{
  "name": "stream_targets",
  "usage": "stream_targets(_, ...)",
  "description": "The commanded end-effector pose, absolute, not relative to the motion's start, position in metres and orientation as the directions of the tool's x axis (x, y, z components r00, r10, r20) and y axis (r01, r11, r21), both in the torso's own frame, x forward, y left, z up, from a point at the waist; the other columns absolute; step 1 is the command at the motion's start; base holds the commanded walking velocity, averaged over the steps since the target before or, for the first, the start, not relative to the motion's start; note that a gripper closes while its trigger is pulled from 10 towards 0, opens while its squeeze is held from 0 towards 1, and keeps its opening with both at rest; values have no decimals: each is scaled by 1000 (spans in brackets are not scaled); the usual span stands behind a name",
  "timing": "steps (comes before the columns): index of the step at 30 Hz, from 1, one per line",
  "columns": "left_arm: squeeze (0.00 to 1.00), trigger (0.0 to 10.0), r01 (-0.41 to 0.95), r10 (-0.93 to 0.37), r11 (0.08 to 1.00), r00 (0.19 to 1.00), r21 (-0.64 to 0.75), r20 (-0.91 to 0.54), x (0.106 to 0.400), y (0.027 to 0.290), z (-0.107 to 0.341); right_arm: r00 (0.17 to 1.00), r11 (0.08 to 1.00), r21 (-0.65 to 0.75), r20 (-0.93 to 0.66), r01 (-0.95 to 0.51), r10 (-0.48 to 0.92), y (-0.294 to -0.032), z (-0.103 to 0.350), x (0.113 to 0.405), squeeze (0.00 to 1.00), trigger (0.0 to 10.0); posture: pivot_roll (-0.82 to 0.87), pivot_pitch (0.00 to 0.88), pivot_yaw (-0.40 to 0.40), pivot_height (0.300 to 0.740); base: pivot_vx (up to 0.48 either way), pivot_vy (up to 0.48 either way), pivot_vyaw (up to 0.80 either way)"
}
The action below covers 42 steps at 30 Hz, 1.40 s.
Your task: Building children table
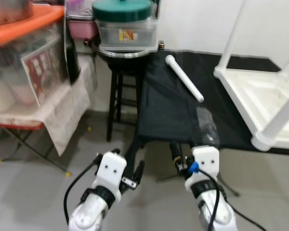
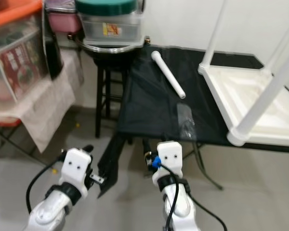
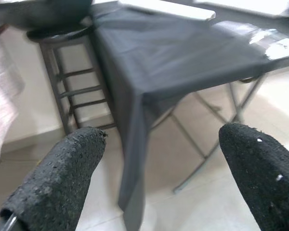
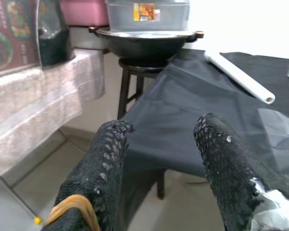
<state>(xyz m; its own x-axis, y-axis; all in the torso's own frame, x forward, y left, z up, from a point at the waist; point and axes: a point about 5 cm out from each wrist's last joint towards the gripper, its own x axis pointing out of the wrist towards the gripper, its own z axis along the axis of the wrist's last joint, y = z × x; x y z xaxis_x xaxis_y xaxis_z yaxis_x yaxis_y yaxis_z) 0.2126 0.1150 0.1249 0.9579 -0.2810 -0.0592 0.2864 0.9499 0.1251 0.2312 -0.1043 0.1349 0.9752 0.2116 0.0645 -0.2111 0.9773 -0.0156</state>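
On the tabletop [image 1: 164,110]: loose leg [image 1: 183,78] beside the upturned white table [image 1: 260,91].
Left pincer [image 1: 133,176]: wide, empty.
Right pincer [image 1: 179,155]: parted, empty.
Advice: step closer, grip leg mid-length.

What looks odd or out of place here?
A white table lies upside down on the black cloth, legs in the air, one leg short. That loose white leg lies askew on the cloth beside it.
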Motion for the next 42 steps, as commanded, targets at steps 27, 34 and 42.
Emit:
stream_targets(27,0,10000,311,-311,941,950,135,-27,218,111,127,981,982,-33,38,-187,188,-111,130,231,0,10000,90,0,-74,740,47,0,-273)
stream_targets(34,0,10000,314,-314,939,949,138,-27,218,112,126,982,982,-32,39,-186,187,-111,130,231,0,10000,91,0,-76,740,369,0,0)
stream_targets(42,0,10000,315,-314,938,949,141,-31,218,112,125,982,982,-29,39,-186,187,-110,130,231,0,10000,92,0,-73,740,377,0,0)
